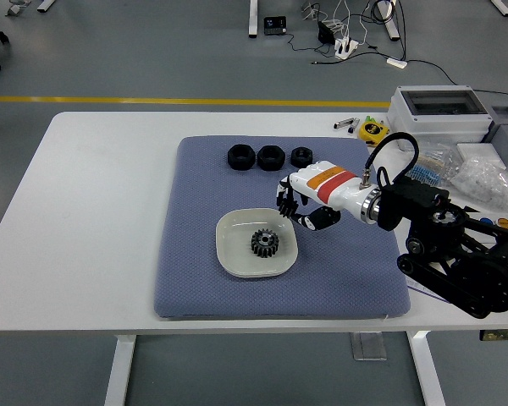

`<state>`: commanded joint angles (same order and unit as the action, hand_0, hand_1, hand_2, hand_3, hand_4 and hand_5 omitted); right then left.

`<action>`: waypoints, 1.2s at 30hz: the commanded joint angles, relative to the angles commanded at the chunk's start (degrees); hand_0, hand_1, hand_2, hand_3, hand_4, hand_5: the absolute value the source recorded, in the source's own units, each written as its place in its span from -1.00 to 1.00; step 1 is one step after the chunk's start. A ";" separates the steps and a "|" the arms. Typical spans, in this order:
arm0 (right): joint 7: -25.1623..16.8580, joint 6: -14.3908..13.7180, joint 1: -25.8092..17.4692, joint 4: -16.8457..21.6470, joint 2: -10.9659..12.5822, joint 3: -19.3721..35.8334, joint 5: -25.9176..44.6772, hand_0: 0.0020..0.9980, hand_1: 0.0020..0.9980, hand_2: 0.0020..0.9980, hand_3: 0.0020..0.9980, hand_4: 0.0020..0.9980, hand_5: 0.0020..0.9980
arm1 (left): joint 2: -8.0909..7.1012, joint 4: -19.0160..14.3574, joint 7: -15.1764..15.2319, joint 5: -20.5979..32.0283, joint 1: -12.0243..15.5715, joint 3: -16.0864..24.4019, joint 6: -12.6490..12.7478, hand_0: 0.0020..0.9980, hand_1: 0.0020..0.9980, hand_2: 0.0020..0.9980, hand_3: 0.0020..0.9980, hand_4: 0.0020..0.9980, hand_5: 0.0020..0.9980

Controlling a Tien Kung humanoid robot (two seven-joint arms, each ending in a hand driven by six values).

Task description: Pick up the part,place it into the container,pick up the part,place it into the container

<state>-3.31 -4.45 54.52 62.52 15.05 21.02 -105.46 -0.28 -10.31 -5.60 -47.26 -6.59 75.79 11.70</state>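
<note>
Grey floor with a yellow line runs behind my white counter [102, 211], and a blue mat [203, 279] covers the middle of it. On the mat sits a pale dish [234, 258], and that is my container. One part, a dark gear [263, 244], already lies in the dish. Three more black parts [270, 157] sit in a row near the far edge of the mat, side by side and apart from the dish. My right hand [298, 205] hangs over the mat between that row and the dish, just beside the far right corner of the dish. Its fingers [285, 200] are curled downward, and they hold a small dark part. The fingertips do not touch the mat. My left hand is not in the picture. I think the first part is done and I am now placing the second. Next I need to carry the held part over the dish and set it down in it. I must take care not to bump the one already in the dish.
</note>
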 joint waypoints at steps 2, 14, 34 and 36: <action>1.83 1.94 0.42 0.31 -1.22 -0.63 -1.32 -0.47 -0.18 -0.07 -0.11 -0.04 -1.00 | -0.03 0.00 -0.04 -0.08 0.00 -0.02 -0.04 0.43 0.28 0.36 0.16 0.25 0.51; 3.22 2.58 1.81 -2.59 -5.46 -5.31 -2.60 0.10 0.34 0.59 0.75 1.00 -0.63 | -0.34 0.00 -0.01 -0.33 -0.03 0.23 -0.22 0.43 0.28 0.36 0.16 0.25 0.50; 3.86 1.65 1.41 1.86 -1.73 4.43 -2.11 0.09 0.32 0.57 0.72 1.00 -0.65 | -0.29 0.00 0.16 -0.48 -0.15 0.47 -0.29 0.43 0.28 0.36 0.16 0.25 0.50; 3.73 0.98 1.23 2.26 -1.12 7.10 -0.03 0.09 0.32 0.57 0.72 1.00 -0.65 | -0.27 0.00 0.24 -0.29 -0.37 0.40 -0.30 0.43 0.28 0.36 0.16 0.25 0.50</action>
<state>0.42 -3.46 55.74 64.78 13.93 28.12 -105.49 -0.55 -10.31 -5.36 -47.55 -6.96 76.18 11.40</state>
